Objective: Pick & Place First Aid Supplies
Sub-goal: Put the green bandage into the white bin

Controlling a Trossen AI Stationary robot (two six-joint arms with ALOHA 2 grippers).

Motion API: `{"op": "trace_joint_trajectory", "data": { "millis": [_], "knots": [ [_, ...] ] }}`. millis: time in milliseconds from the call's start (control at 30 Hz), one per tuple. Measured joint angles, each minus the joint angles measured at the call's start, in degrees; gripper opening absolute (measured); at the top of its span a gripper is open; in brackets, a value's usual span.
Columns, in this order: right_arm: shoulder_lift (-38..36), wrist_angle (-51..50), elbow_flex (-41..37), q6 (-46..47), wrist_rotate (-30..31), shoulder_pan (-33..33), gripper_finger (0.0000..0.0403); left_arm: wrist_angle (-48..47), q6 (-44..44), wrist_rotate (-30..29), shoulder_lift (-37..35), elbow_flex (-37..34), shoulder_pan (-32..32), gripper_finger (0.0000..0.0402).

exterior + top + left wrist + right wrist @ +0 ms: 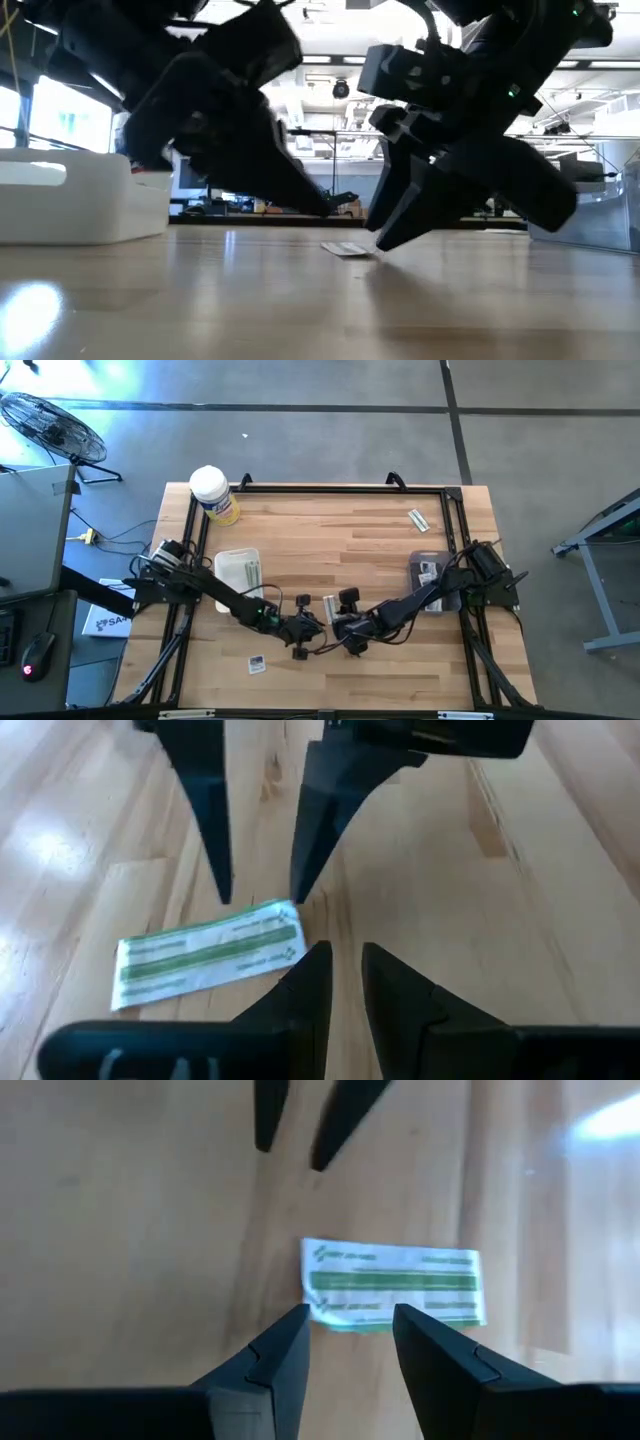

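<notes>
A narrow white wrapped strip with green print [208,952] [395,1285] lies flat on the wooden table at its middle; the low view shows the strip [347,248] end-on. Both grippers meet over it, facing each other. My right gripper [348,1325] [340,626] is open and its tips stand at one long edge of the strip. My left gripper [345,965] [304,628] is open with a narrow gap, low beside the strip's end. A white square packet with blue print [257,664] lies near the table's near edge, and another strip [418,518] lies toward the far right. My right gripper comes at the strip slanting down, its fingertips [295,898] at the strip's long edge [345,1318], across the strip. Whether they touch it I cannot tell. My left gripper's one fingertip [318,958] is right beside the strip's end [292,935]; whether it touches I cannot tell.
A white tray [238,572] holding strips sits on the left part of the table, and a clear tray [432,578] holding packets sits on the right. A yellow canister with a white lid [213,493] stands at the far left corner. A black frame [320,488] runs along the table's edges.
</notes>
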Motion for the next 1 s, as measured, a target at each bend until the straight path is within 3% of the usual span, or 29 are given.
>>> {"op": "trace_joint_trajectory", "data": {
  "millis": [267,600,800,1000],
  "knots": [
    [-2.3,-2.1,0.1,6.2,4.8,1.9,0.0140,-0.1,-0.2,-1.5,4.8,4.2,0.8,0.0057],
    [-9.5,-16.8,0.1,22.2,10.5,7.2,0.0140,-3.2,-0.2,-7.6,11.9,13.7,0.8,0.0062],
    [-9.2,-18.8,0.1,26.0,11.0,8.7,0.0140,-8.9,-2.0,-8.7,12.3,17.1,0.8,0.0120],
    [-8.9,-19.5,0.1,30.0,11.2,9.0,0.0140,-12.0,-10.3,-10.2,12.2,17.5,0.8,0.0170]
  ]
}}
